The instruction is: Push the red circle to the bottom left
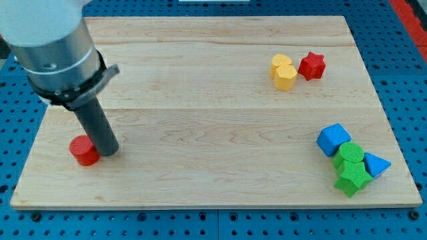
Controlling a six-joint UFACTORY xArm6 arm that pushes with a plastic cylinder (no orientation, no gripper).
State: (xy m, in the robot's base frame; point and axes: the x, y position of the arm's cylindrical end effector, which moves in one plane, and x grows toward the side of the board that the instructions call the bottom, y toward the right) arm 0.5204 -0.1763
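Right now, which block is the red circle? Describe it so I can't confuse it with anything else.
Start at the wooden board and go to its bottom-left corner area. There the red circle sits alone, just left of my tip. The only other red block, the red star, is far off at the view's top right.

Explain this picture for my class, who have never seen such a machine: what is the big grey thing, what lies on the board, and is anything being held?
The grey cylinder is the end of a robot arm. It has no claw, just a dark rod; its lower end, my tip, slides on the wooden board and pushes blocks. Nothing is held. There is one camera, looking down at the board at a slant. My tip is against the right side of the red circle, near the board's bottom left. At the top right sit two yellow blocks and a red star. At the bottom right is a cluster: a blue cube, a green circle, a green star and a blue triangle.
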